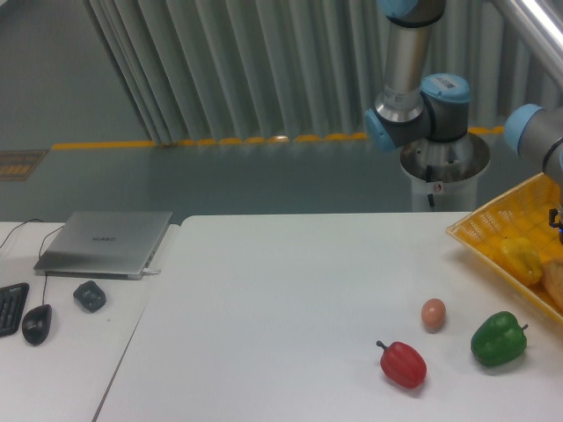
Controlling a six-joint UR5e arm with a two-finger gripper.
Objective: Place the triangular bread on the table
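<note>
The triangular bread (555, 283) lay in the yellow basket (493, 230) at the table's (281, 299) right edge beside the yellow pepper (521, 258), directly below the gripper (558, 216), whose fingers were cropped, its opening impossible to tell.

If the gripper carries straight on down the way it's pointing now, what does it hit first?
Hard to say: the gripper is almost cut off at the right edge, fingers unseen. Going down, it would probably meet the triangular bread in the yellow basket, beside the yellow pepper.
</note>
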